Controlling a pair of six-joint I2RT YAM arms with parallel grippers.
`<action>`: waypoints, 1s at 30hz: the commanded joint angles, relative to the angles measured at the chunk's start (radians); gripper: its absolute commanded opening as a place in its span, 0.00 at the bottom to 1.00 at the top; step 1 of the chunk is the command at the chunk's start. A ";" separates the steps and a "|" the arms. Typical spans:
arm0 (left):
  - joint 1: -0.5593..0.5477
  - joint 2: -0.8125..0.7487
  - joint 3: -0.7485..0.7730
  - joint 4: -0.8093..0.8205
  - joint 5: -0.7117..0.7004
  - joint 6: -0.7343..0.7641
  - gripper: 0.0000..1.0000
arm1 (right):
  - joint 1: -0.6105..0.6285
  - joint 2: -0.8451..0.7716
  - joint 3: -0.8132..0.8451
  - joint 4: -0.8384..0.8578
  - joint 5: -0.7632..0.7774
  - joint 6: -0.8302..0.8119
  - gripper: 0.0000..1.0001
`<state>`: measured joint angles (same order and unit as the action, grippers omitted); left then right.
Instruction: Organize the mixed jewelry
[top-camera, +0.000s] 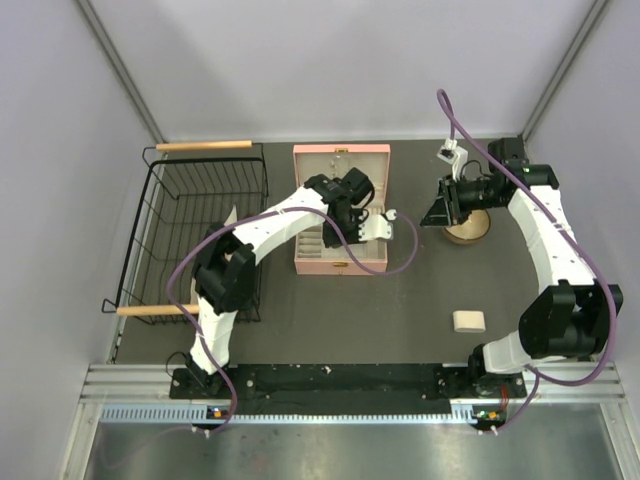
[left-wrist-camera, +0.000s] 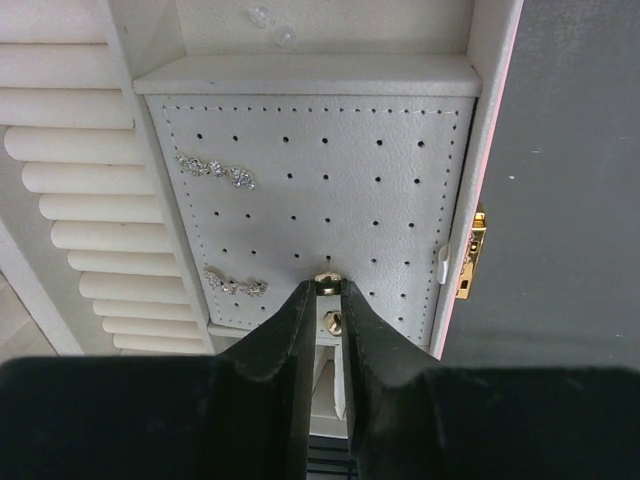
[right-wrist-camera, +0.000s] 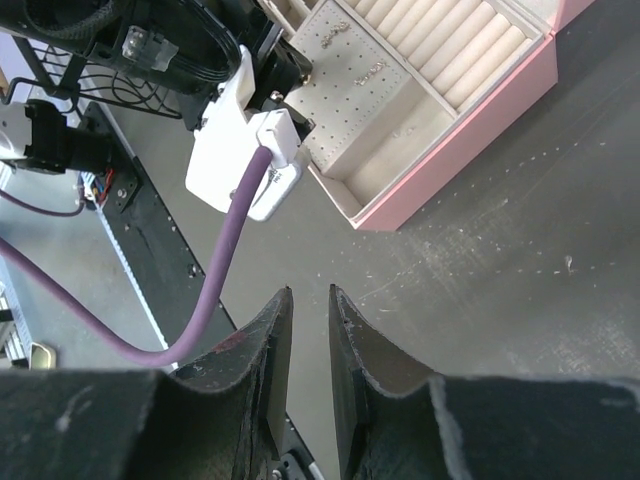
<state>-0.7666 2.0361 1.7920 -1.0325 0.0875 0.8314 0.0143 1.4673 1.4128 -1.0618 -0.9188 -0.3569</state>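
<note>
Left fingers (left-wrist-camera: 301, 318) pinch a small gold stud (left-wrist-camera: 325, 283) at the near edge of the white perforated panel (left-wrist-camera: 330, 190) inside the pink rectangular jewelry box (right-wrist-camera: 470, 135); right fingers (right-wrist-camera: 277, 332), slightly parted and empty, hover above open dark surface (right-wrist-camera: 500, 300).

light: bright, even, overhead | shadows: soft, short | focus: wrist-view foregrounds blurred, top view sharp
</note>
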 joint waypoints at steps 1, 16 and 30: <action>-0.002 0.001 0.035 -0.001 -0.002 0.008 0.26 | -0.011 -0.045 -0.006 0.022 0.008 -0.019 0.22; -0.002 -0.042 0.075 -0.014 0.004 -0.008 0.32 | -0.010 -0.059 -0.012 0.022 0.061 -0.028 0.21; 0.023 -0.350 -0.094 0.150 0.193 -0.153 0.33 | -0.010 -0.148 -0.241 0.022 0.409 -0.236 0.31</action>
<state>-0.7528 1.8275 1.7721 -0.9787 0.1982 0.7448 0.0147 1.3945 1.2369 -1.0416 -0.6533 -0.4671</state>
